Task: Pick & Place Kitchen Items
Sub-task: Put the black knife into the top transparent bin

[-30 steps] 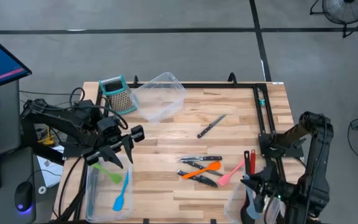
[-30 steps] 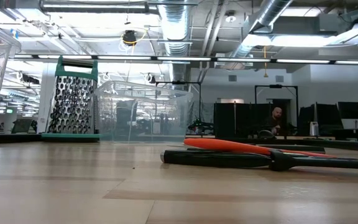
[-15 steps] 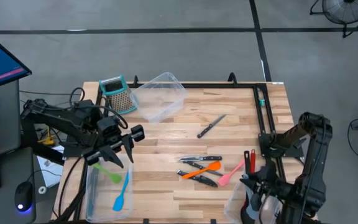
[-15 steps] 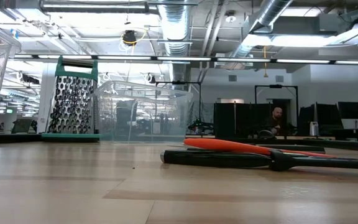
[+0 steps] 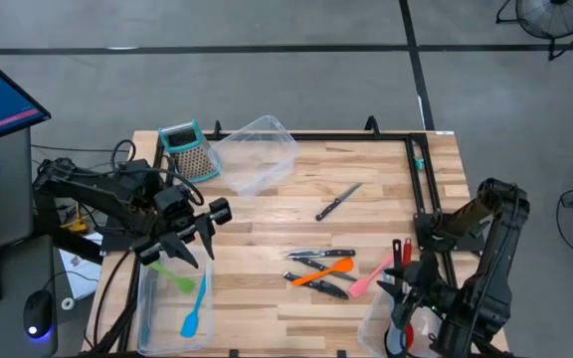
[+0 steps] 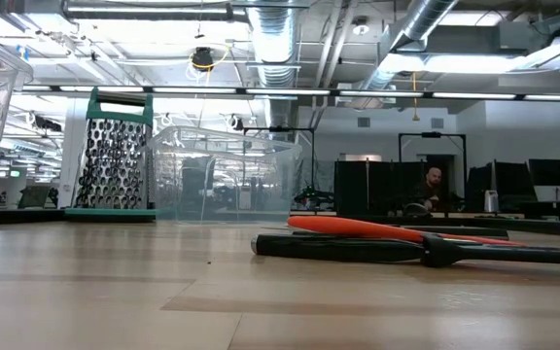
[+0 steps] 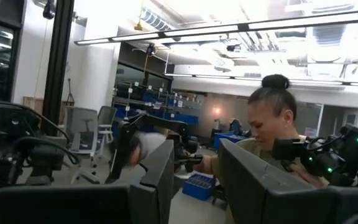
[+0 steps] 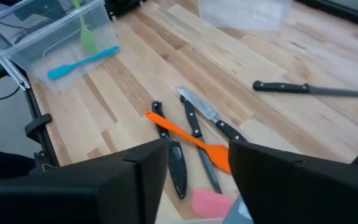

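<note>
1. a wooden tabletop (image 5: 267,209) seen from above, with one dark robot arm at each side.
2. the left gripper (image 5: 189,239) hangs over the left edge of the tabletop, just beyond the far end of a clear tub; its fingers (image 7: 157,180) stand a little apart with nothing between them.
3. that clear tub (image 5: 145,308) sits at the near left corner. inside lie a blue spatula (image 5: 196,310) and a green spatula (image 5: 173,275). the blue one runs near to far, head toward the near edge; the green one lies slanted, head toward the near right.
4. the right gripper (image 5: 406,298) hovers at the near right corner above a second clear tub (image 5: 374,320); its fingers (image 8: 148,165) are parted and hold nothing.
5. a red-handled utensil (image 5: 404,255) stands in that tub, its long axis running near to far.
6. a pink spatula (image 5: 368,277) lies slanted beside it, head toward the near left.
7. near the middle, an orange spatula (image 5: 323,271) lies mostly left to right, head to the right, among three black-handled knives (image 5: 318,258) that lie roughly the same way, crossing or touching it.
8. another black-handled knife (image 5: 337,202) lies alone farther back, diagonal, blade pointing far right.
9. at the far left stand a metal box grater (image 5: 189,151) with a teal top and a third clear tub (image 5: 255,152), tilted.
</note>
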